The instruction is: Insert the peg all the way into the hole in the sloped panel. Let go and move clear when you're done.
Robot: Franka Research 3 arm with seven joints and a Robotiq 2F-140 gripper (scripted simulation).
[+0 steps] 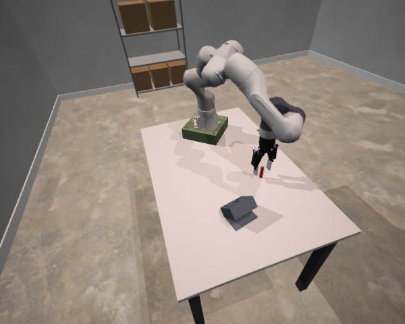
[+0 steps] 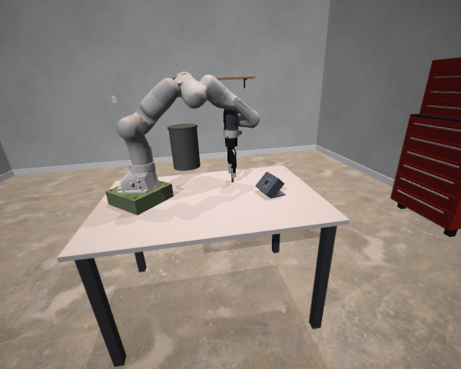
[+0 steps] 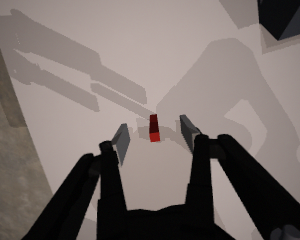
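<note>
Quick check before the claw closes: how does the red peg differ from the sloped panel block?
The peg is red, small and slim, standing upright between the open claw pads; the panel block is dark grey, much bulkier, with a tilted face, and sits apart, nothing near it. Both rest on the white table.
</note>
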